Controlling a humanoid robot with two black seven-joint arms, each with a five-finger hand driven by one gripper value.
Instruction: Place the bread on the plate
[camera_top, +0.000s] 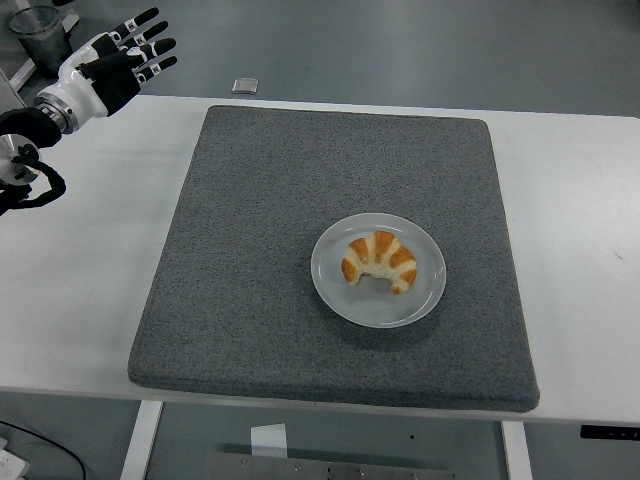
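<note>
On the grey mat that covered most of the white table, in the head view, the plate sat toward the mat's near right part, and the bread, a golden crescent roll with pale stripes, lay wholly inside the plate's rim, its open curve facing the mat's near edge. Judged from that arrangement, the placing itself looked finished: the bread rested on the plate, nothing gripped it, and what remained seemed only for the arm to be clear of the work area.

Beyond the mat's far left corner, the left hand hung above the table's far left edge, well apart from the plate, its fingers spread and holding nothing. The right hand did not show at all.

Little else lay around the mat. A small square object lay on the floor just past the mat's far edge, and a clear cup-like container stood off beyond the far left corner, behind the hand. Nothing stood between the hand and the plate, and nothing crowded the bread.
</note>
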